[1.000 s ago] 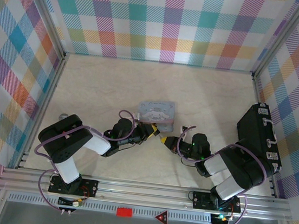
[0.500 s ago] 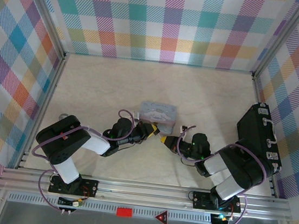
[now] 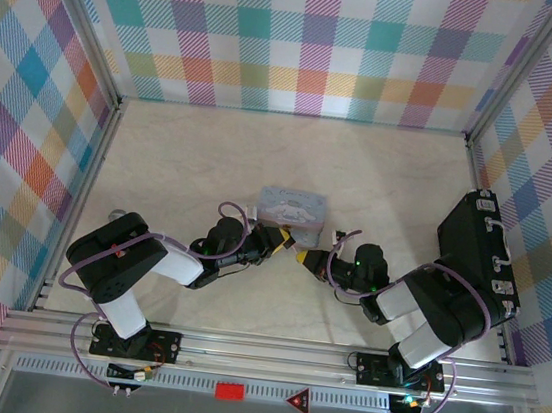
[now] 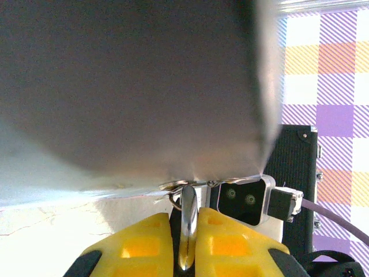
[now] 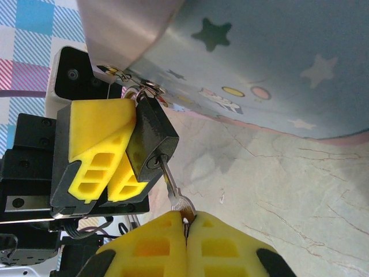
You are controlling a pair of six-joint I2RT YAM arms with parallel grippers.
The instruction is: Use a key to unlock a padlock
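Thin grey metal key, pinched in right jaws at frame bottom, points up-left into small black squarish padlock clamped by left jaws.

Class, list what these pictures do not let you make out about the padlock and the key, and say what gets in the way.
Right wrist: the tip of the key is hidden inside the padlock, and its head is pinched between the right jaws.
Left wrist: the tin is a close blur, and the left jaws cover the padlock's body.
Top external: padlock and key are too small to tell apart.
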